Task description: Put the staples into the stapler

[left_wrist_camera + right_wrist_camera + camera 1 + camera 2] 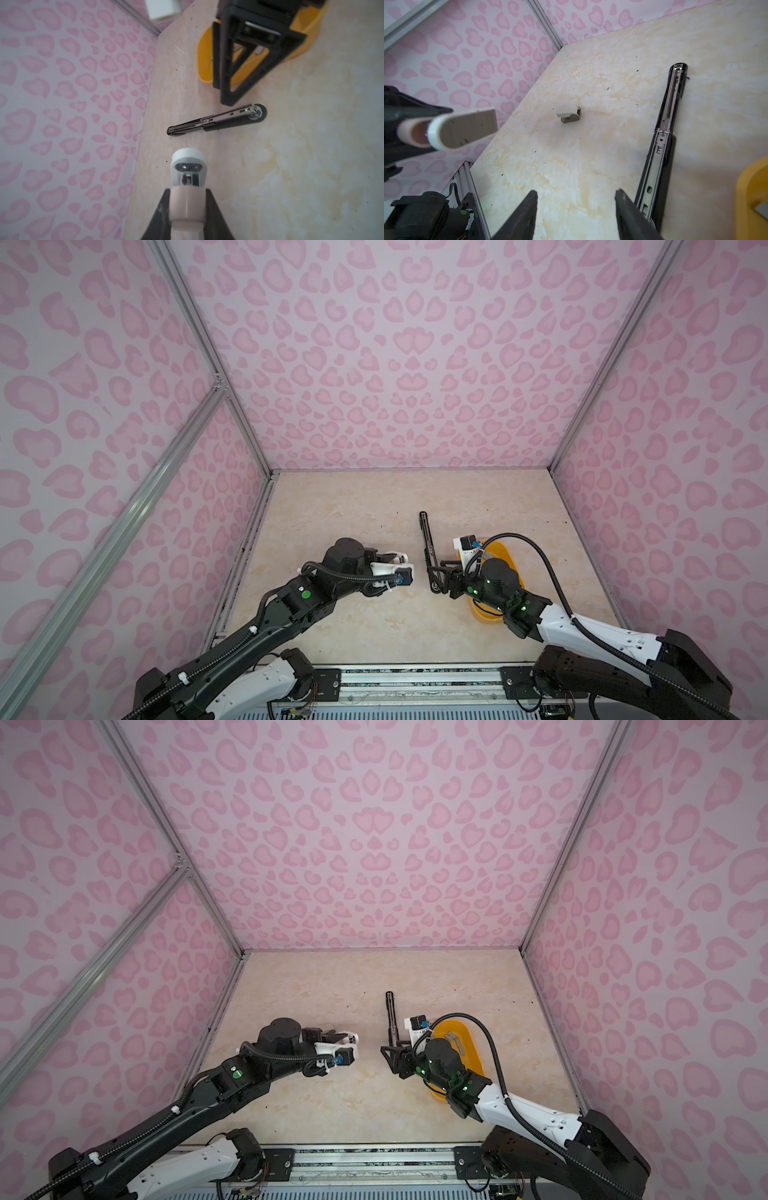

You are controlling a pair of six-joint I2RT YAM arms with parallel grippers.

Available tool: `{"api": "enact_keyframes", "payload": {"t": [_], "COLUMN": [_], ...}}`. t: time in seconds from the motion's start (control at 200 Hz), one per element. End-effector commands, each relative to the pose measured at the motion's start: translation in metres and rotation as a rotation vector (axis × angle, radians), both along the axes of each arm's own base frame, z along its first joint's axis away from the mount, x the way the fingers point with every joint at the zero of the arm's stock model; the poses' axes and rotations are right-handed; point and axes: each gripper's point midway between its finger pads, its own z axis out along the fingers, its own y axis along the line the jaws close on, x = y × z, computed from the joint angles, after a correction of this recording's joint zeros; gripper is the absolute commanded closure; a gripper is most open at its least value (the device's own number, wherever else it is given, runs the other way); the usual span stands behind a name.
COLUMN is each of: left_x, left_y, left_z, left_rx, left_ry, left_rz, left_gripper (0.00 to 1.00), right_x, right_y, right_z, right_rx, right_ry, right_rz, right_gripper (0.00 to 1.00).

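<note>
Few staples [456, 1042] in yellow tray [473, 1065], left gripper [187, 199] clamping white stapler [188, 166], right gripper [576, 191] spread empty beside black stapler [668, 116]

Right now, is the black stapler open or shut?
Open. The black stapler lies unfolded flat on the table, its shiny metal channel showing. Whether staples sit inside, I cannot tell.

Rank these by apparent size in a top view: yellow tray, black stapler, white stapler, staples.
1. Yellow tray, largest even though partly covered.
2. Black stapler, opened out long.
3. White stapler and staples: these look alike here. The stapler is partly hidden, so no ranking between them.
</note>
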Motion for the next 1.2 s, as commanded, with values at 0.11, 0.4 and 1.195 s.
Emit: {"api": "enact_keyframes", "payload": {"t": [0.11, 0.4, 1.195], "left_x": [0.033, 0.054, 0.025], "left_y": [0.0, 0.012, -0.037], "left_z": [0.07, -0.013, -0.079], "left_rx": [-0.673, -0.633, -0.626], "left_ry": [0.302, 0.387, 0.611], "left_rz": [0.378, 0.596, 0.342], "left_gripper": [0.97, 0.97, 0.97], "right_x": [0.008, 0.015, 0.004], "right_y": [-0.024, -0.042, -0.021], "right_z": [-0.002, 0.002, 0.017], "right_rx": [-0.038, -0.079, -0.094], "right_ry": [-0.023, -0.058, -0.08], "right_rz": [-0.129, -0.216, -0.1], "right_gripper": [0.39, 0.39, 0.36]}}
